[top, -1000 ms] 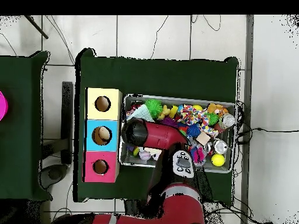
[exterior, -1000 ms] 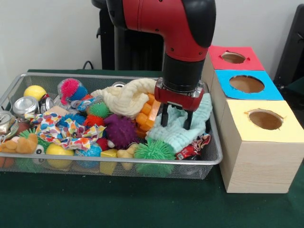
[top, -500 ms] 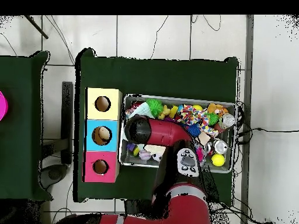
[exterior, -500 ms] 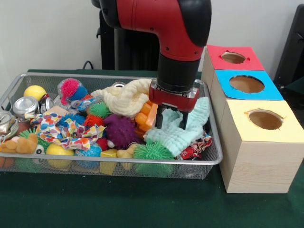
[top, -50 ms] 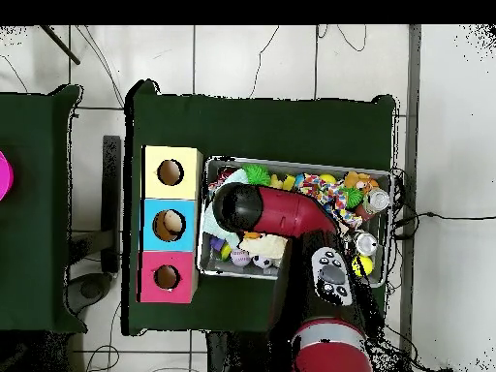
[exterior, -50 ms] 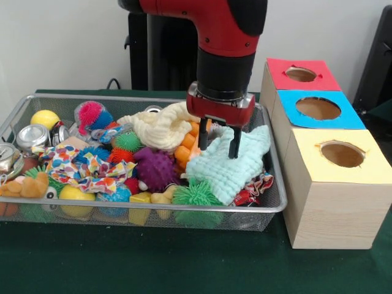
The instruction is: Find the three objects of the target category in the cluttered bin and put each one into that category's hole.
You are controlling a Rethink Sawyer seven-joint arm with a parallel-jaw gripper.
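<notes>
My gripper (exterior, -50 ms: 218,142) hangs open just above the right part of the wire bin (exterior, -50 ms: 153,209). Its two fingers (exterior, -50 ms: 235,144) straddle the upper edge of a mint green cloth (exterior, -50 ms: 239,170), which lies bunched against the bin's right wall. Orange blocks (exterior, -50 ms: 186,151) and a cream knotted rope (exterior, -50 ms: 160,126) sit just left of the gripper. At the bin's front are a green spiky ball (exterior, -50 ms: 197,195) and a purple spiky ball (exterior, -50 ms: 156,168). From overhead, the red arm (top, -50 ms: 254,207) hides the gripper and the bin's right part.
Three wooden boxes with holes stand right of the bin: yellow (exterior, -50 ms: 342,154) nearest, then blue (exterior, -50 ms: 318,108), then red (exterior, -50 ms: 301,74). The bin's left holds cans (exterior, -50 ms: 32,136), a yellow ball (exterior, -50 ms: 45,118), a patterned cloth (exterior, -50 ms: 86,164) and more spiky balls.
The gripper dipped into the mint cloth, then rose and shifted slightly left. The cloth has been pulled flatter and spread out. The arm's upper link has swung in the overhead view.
</notes>
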